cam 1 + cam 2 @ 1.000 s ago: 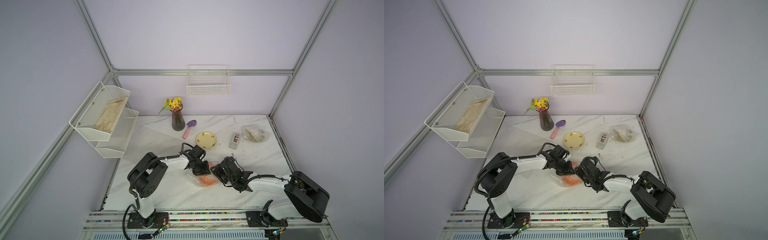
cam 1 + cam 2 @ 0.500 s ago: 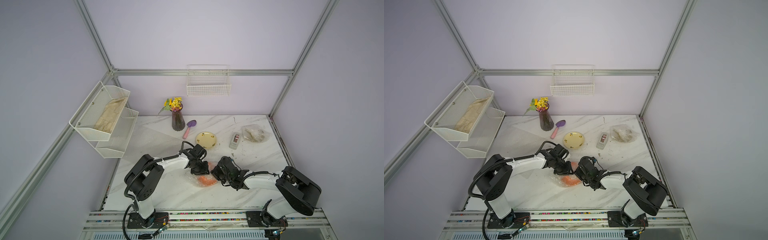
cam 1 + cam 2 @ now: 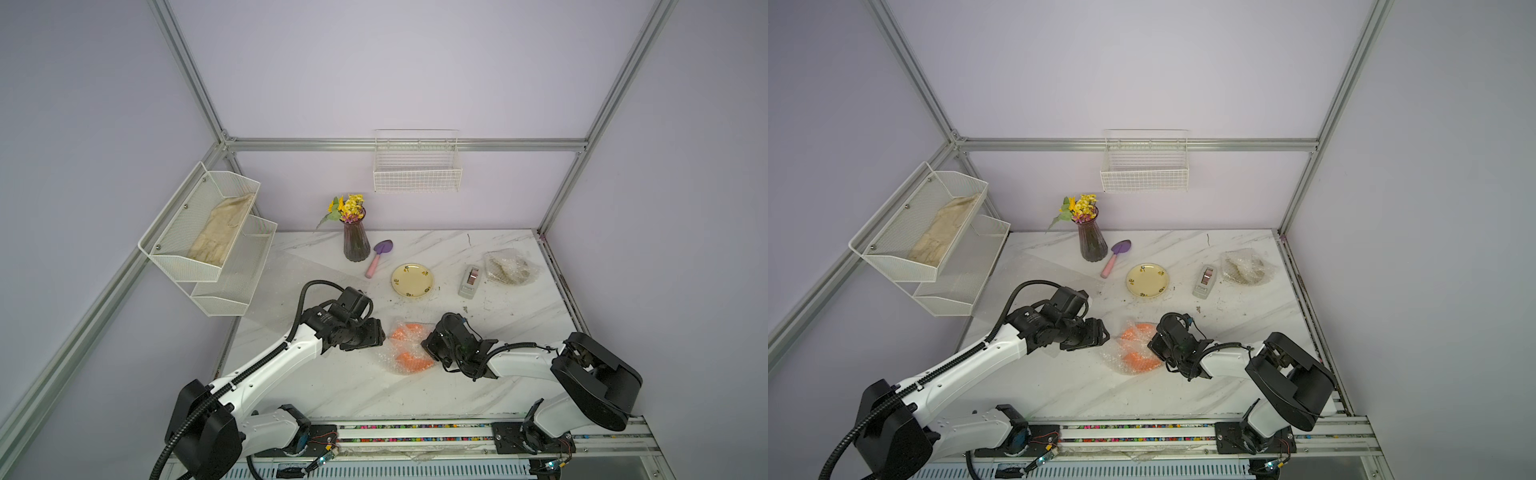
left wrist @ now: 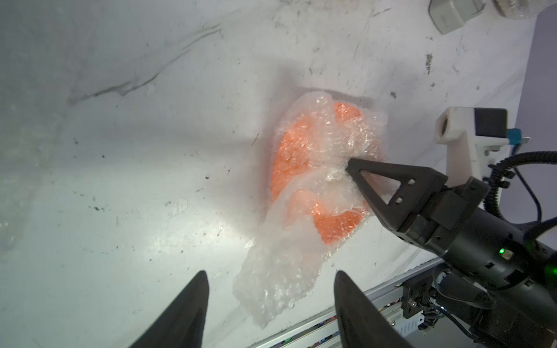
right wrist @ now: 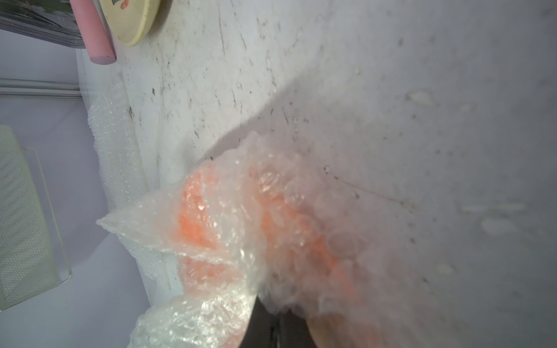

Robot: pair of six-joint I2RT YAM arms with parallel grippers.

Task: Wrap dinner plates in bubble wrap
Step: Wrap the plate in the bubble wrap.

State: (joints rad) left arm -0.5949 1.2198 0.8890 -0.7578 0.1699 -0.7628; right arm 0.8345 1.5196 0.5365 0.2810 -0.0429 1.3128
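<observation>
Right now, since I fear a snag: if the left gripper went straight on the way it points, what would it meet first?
Probably the loose flap of the bubble wrap, lying just ahead of the left gripper, whose jaws stand open; the orange plate lies beyond it. Its height is unclear.

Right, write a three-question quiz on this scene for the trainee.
1. True or false: the yellow plate is wrapped.
2. Which gripper pinches the bubble wrap over the orange plate? A left, B right.
3. Fill in: the tape dispenser stands between the yellow plate and the ____ bundle.
Key: 1 false. 2 B: the right gripper is shut on it; the left gripper is open. 3 wrapped.
</observation>
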